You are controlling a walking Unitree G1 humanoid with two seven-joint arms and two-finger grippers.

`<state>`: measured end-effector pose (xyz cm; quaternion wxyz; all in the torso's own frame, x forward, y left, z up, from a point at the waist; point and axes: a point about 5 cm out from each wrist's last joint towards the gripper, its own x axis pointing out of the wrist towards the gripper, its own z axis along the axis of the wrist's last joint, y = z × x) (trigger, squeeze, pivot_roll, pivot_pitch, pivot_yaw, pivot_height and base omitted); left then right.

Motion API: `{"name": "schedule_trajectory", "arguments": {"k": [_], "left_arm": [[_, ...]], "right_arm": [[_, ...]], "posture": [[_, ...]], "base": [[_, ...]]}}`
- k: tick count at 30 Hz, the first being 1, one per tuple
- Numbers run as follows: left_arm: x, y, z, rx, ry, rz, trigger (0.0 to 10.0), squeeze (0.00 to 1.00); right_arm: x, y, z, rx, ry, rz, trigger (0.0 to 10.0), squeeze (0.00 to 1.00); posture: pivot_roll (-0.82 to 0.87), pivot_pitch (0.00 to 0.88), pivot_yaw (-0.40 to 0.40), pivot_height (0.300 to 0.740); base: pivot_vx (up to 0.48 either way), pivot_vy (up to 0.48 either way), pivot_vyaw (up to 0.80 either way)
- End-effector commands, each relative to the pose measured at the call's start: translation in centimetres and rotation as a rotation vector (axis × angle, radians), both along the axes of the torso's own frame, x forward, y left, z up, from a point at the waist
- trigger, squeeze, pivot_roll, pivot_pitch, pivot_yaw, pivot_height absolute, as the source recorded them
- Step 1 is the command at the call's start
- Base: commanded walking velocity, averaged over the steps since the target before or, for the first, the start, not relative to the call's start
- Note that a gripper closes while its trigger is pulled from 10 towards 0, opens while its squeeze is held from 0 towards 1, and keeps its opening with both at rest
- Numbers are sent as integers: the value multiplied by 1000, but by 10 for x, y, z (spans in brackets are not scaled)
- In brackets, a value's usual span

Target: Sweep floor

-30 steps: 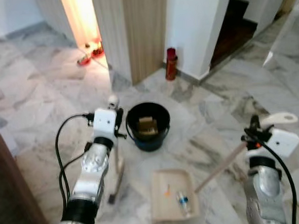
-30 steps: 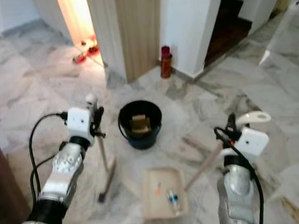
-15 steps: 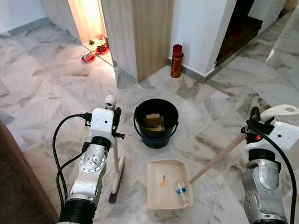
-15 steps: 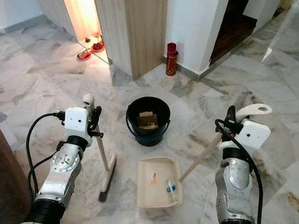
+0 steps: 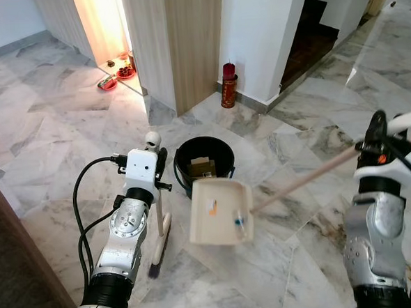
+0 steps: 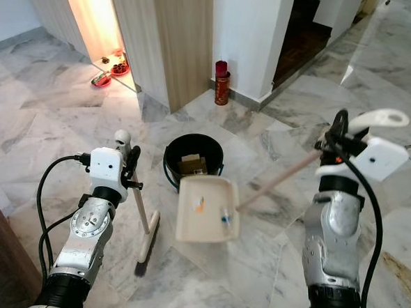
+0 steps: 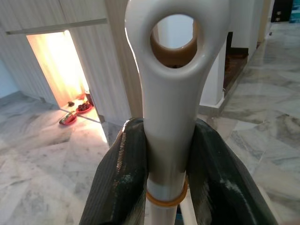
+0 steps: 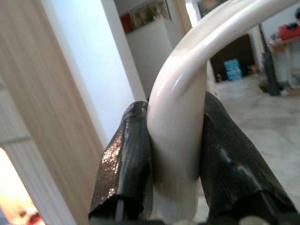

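Dustpan (image 5: 219, 211) raised beside bucket (image 5: 204, 164) — right claw (image 8: 174, 154) gripping handle

Even daylight fills the head views, and the marble floor (image 5: 282, 261) is bright and fairly sharp. Behind the black bucket (image 5: 204, 165), a low cabinet niche glows warm orange, blown out to near white, spilling a bright patch on the floor before it. To the right of the bucket the stairwell (image 5: 309, 29) sits in deep shadow. The dustpan (image 5: 219, 212) looks slightly smeared. In the right wrist view the background is soft and the black fingers (image 8: 124, 168) carry specular glints.
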<state>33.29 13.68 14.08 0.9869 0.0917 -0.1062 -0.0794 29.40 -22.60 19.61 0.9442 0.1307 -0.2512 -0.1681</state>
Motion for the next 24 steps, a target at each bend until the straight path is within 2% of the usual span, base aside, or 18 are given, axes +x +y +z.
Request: {"name": "schedule_trajectory", "arguments": {"k": [1,6,13,24], "left_arm": [[0,0,11,2,-68,2,10000,0],[1,-1,11,-2,-67,4,10000,0],[2,0,12,-10,-66,13,10000,0],[1,1,12,-10,-70,19,10000,0]], "right_arm": [[-3,4,29,49,-136,20,10000,0],[-2,11,40,29,-159,43,10000,0],[-2,13,39,21,-146,58,10000,0],[-2,18,41,35,-154,90,10000,0]], "posture": [[112,77,-14,740],[112,67,-13,740],[110,58,-13,740],[112,47,-14,740]], "base": [[0,0,0],[0,0,0],[0,0,0],[337,0,0]]}}
